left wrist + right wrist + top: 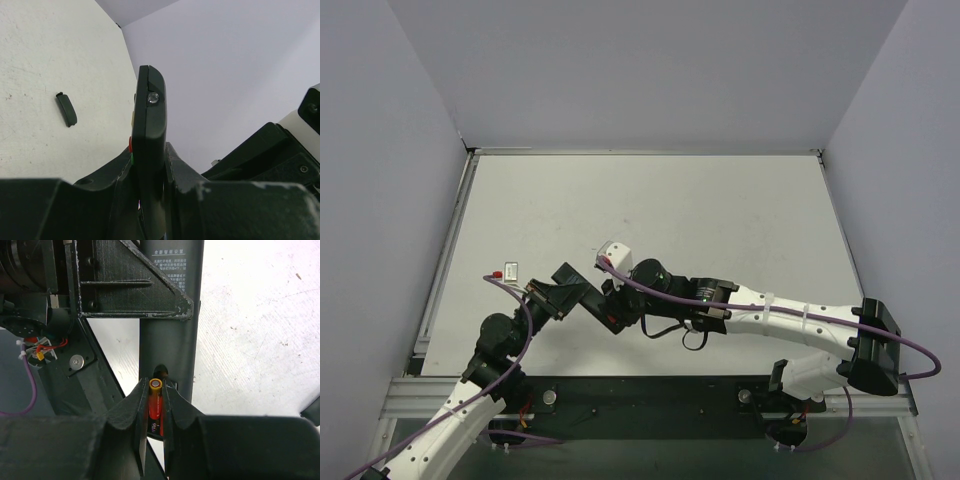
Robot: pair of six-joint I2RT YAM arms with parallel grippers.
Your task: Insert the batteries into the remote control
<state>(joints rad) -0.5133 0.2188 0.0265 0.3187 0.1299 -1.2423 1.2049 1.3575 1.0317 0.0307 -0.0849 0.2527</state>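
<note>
Remote control (150, 130), L wrist view: stands edge-on, nearly upright, clamped between the left gripper (150, 167) fingers, which press on its two broad faces. Top end w/ a small clear lens points up. Red and green button edges peek out on the left side, just above the finger. Small black cover piece (66, 109) lies flat on the white table (40, 60), apart from the remote, to its left. Right arm (280, 150) fills the lower right corner.

R wrist view: back of the remote (170, 330) runs top to bottom, printed text near the top. Left gripper (135, 290) grips it higher up. Right gripper (155, 390) fingers pinch a red battery (155, 402), yellow-tipped end showing. Battery sits right at the open compartment at the remote's lower end; a bit of spring visible beneath it. Can't tell if it's fully seated.

Top view: both arms meet approx. mid-table, left gripper (570, 288) and right gripper (610, 300) close together. Remote is betw. them, hard to pick out from the black fingers. Tiny red speck to the left of the grippers is the cable plug on the left arm's wrist camera, the small pale piece (510, 268) just beside it.
</note>
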